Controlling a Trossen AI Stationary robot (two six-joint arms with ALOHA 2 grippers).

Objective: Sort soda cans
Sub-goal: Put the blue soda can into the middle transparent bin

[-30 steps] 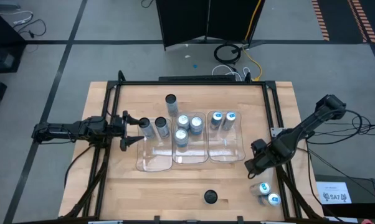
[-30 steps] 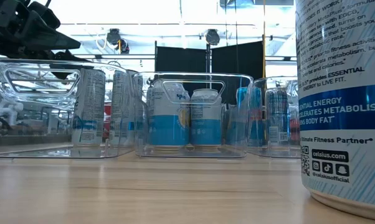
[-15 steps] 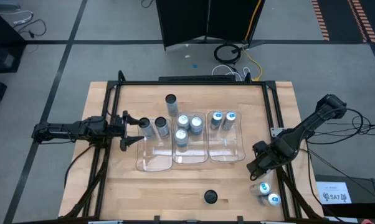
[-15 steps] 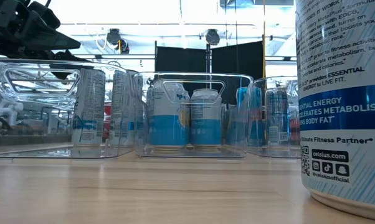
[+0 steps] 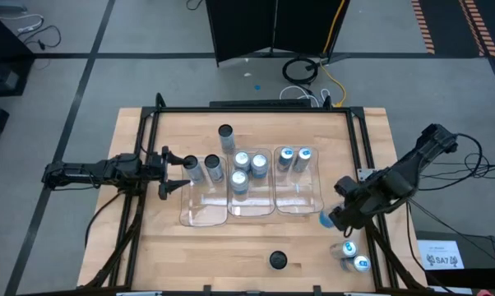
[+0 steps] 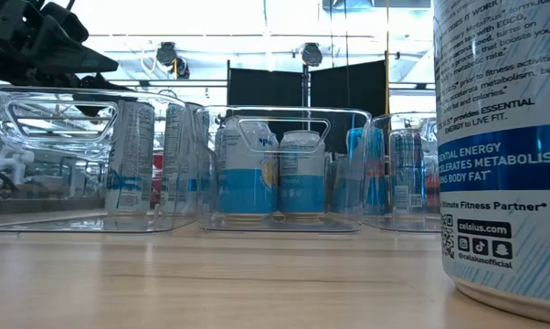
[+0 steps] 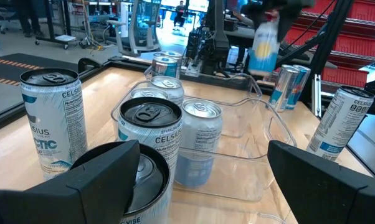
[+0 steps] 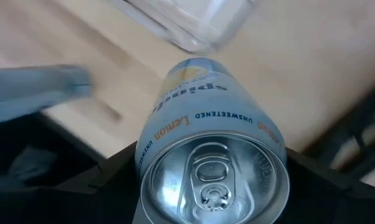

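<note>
High view: wooden table (image 5: 149, 247) on grey floor (image 5: 149, 74).

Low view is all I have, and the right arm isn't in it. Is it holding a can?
Observer: Yes. The right gripper has its fingers closed on a silver-topped lemon can.
Operator: Where is it?
Observer: Just off the near right corner of the right-hand tray.
Operator: And the left arm?
Observer: The left gripper is open, facing a dark-topped can at the left tray.

Prob. robotics lab, red racks (image 7: 362, 25), cabled floor (image 5: 309, 72)
</note>
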